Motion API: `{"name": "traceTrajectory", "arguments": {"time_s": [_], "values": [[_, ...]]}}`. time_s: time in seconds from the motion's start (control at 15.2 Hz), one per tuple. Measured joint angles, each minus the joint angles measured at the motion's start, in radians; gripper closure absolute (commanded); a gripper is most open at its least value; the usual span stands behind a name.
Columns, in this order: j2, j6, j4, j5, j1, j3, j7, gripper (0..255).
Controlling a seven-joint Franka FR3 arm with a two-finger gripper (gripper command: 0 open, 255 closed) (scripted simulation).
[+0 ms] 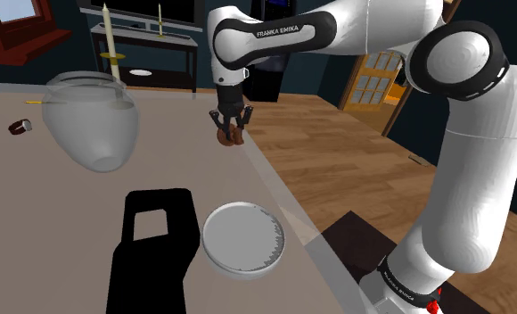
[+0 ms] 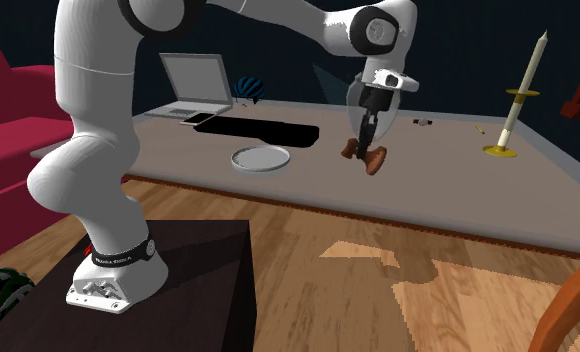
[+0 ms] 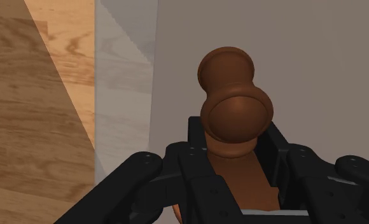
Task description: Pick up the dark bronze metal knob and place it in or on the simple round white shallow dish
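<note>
Gripper (image 2: 364, 146) clasps knob (image 2: 370, 158), axis near-horiz.

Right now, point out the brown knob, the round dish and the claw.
brown knob (image 3: 235, 118): wrist view, its rounded head.
round dish (image 1: 243, 239): shoulder view, its bare middle.
claw (image 1: 231, 127): shoulder view, midway between fingertips.

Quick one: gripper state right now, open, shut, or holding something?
Gripper: shut on the reddish-brown, rounded, mushroom-shaped knob, clasped between its two black fingers.

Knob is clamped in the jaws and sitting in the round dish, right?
No. The brown knob is clamped in the jaws but held over the table near its edge, apart from the round dish; the second exterior view shows it.
</note>
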Motion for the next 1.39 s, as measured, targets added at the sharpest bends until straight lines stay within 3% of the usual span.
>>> {"name": "traceTrajectory", "arguments": {"time_s": [0.59, 1.39], "values": [[-0.007, -0.114, 0.108, 0.003, 0.005, 0.003, -0.009, 255], [-0.316, -0.042, -0.27, 0.113, 0.07, 0.081, 0.129, 255]]}}
